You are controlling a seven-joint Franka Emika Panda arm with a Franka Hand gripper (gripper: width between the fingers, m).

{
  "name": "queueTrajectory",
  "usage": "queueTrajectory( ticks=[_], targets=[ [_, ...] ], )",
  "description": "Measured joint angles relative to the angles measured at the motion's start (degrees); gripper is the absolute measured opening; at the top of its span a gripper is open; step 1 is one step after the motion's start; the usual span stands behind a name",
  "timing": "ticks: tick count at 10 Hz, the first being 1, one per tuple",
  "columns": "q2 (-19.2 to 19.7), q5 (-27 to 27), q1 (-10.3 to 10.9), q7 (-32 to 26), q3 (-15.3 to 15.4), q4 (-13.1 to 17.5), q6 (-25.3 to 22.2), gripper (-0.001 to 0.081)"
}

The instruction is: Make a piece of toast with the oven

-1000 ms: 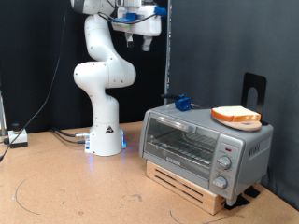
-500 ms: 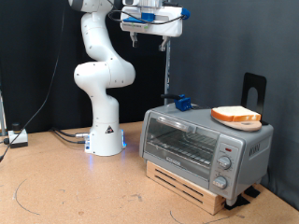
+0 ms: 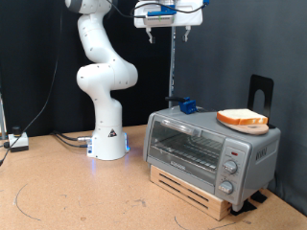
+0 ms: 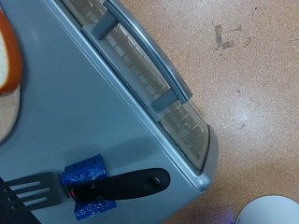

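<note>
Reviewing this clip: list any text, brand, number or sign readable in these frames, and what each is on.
No text can be read in either view.
The oven: marks around its knobs are too small and blurred to read.
The spatula lying across a blue holder on the oven: no lettering.
The piece of toast and the gripper: no label visible.

1. A round wooden board (image 3: pixel 257 128) lies at 3 o'clock in the exterior view.
2. A black spatula (image 4: pixel 103 187) lying across a blue holder shows at 7 o'clock in the wrist view; its slotted blade points to the 9 o'clock edge.
3. A wooden pallet (image 3: pixel 187 192) sits at 5 o'clock in the exterior view.
4. A black stand (image 3: pixel 261 92) rises at 3 o'clock.
5. A brown table top (image 3: pixel 77 192) fills 6 to 9 o'clock.
6. A small white box (image 3: pixel 16 141) with cables lies at 9 o'clock.
</note>
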Motion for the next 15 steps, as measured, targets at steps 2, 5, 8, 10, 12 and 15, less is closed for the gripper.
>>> queueTrajectory(
  ticks=[2, 5, 8, 10, 12, 15],
  targets=[
    [-0.2, 2.5, 0.8, -3.1, -0.6, 0.0, -0.3, 0.0807],
    [1.2, 3.6, 4.5, -25.6, -6.5, -1.5, 3.0, 0.0807],
    [2.5, 4.4, 6.1, -29.8, -8.1, -1.9, 5.2, 0.0807],
    [2.7, 5.2, 5.8, -31.0, -8.8, -5.0, 11.5, 0.0807],
    [4.8, 4.4, 4.6, -30.9, -9.3, -7.5, 13.6, 0.0807],
    [7.7, 3.8, 3.6, -32.3, -10.5, -10.2, 15.6, 0.0807]
  ],
)
